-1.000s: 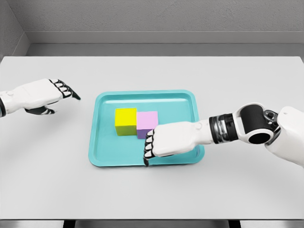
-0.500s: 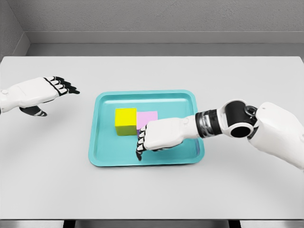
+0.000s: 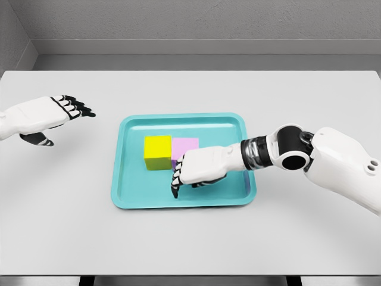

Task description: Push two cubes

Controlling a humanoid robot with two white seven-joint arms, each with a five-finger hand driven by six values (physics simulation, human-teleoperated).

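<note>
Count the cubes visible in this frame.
2, both in the teal tray: yellow cube on the left, pink cube touching its right side, partly covered by the right hand.

surface (image 3: 309,95): pale grey, wide | back wall (image 3: 202,18): grey, textured | floor (image 3: 178,61): grey strip | light: soft, even

- Teal tray (image 3: 128,179): smooth, plastic-looking, faint sheen.
- Yellow cube (image 3: 157,152) and pink cube (image 3: 186,148): matt, smooth.
- Table (image 3: 59,226): matt grey-white.
</note>
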